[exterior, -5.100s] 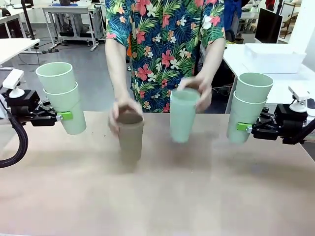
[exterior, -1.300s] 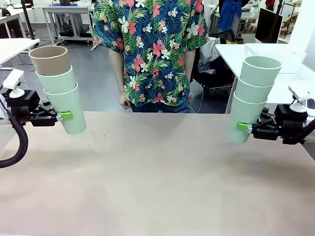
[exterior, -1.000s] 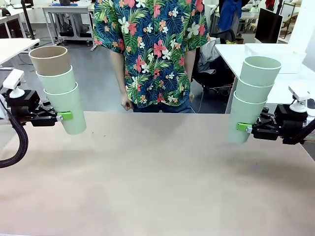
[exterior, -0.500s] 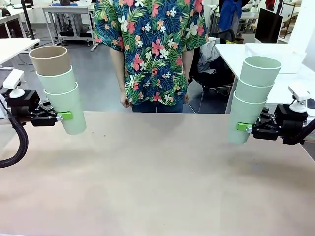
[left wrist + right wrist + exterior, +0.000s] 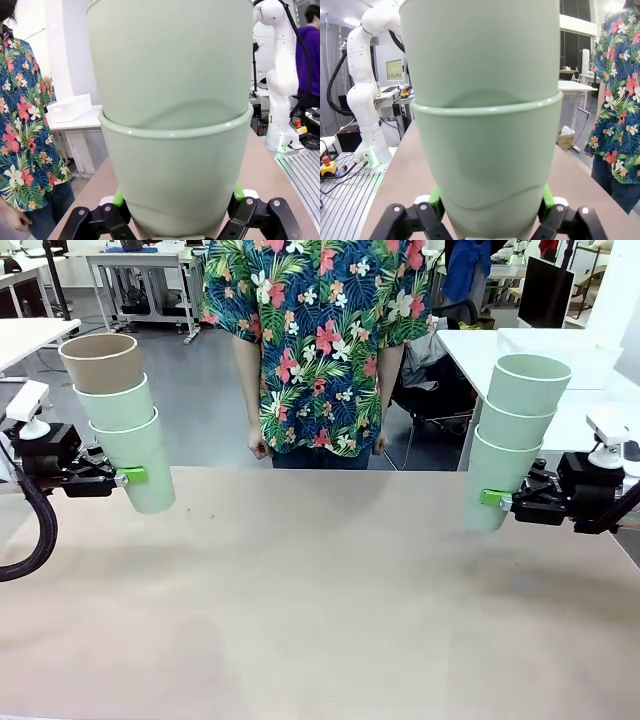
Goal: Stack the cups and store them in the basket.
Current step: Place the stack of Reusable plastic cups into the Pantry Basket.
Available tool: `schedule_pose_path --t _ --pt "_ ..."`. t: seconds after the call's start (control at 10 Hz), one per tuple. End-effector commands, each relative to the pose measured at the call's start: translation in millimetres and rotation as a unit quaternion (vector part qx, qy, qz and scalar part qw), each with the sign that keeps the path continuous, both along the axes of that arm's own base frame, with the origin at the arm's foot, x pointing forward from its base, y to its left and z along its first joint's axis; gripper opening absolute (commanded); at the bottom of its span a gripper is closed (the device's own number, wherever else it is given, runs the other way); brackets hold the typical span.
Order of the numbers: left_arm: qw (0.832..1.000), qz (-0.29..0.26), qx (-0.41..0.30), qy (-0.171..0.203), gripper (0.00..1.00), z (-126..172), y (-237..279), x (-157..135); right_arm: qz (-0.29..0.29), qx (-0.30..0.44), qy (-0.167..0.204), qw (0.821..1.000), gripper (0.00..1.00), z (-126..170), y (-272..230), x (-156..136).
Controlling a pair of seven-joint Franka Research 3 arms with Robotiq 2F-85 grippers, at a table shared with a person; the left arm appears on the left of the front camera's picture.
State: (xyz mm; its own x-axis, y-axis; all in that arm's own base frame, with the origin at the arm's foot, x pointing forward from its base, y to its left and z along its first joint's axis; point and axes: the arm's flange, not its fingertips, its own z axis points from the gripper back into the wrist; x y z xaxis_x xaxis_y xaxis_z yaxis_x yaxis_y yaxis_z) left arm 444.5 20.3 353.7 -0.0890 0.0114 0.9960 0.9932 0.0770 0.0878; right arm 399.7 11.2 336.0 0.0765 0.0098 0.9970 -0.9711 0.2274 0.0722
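Three-cup stack, brown-topped (image 5: 125,430): clamped in left end effector (image 5: 140,478).
Three-cup stack, green (image 5: 512,435): clamped in right end effector (image 5: 485,500).
Merging: keep upright.

The left end effector (image 5: 134,477) holds the left stack (image 5: 120,420) of three nested cups above the tabletop (image 5: 320,600) at its left side. The right end effector (image 5: 492,498) holds the right stack (image 5: 512,440) of three at the right side. A person (image 5: 320,340) stands at the far edge, between them. A white box sits far right, behind the right stack.
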Motion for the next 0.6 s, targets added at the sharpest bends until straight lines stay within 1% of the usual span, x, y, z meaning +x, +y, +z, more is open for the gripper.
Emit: schedule_pose_path --t 0.0,0.5 --pt "1.0 0.001 -0.004 -0.005 0.86 4.6 0.4 -1.0 0.0 0.0 -0.005 1.0 0.85 3.9 -0.6 2.3" --pt "1.0 0.001 -0.004 -0.005 0.86 4.6 0.4 -1.0 0.0 0.0 -0.005 1.0 0.85 3.9 -0.6 2.3"
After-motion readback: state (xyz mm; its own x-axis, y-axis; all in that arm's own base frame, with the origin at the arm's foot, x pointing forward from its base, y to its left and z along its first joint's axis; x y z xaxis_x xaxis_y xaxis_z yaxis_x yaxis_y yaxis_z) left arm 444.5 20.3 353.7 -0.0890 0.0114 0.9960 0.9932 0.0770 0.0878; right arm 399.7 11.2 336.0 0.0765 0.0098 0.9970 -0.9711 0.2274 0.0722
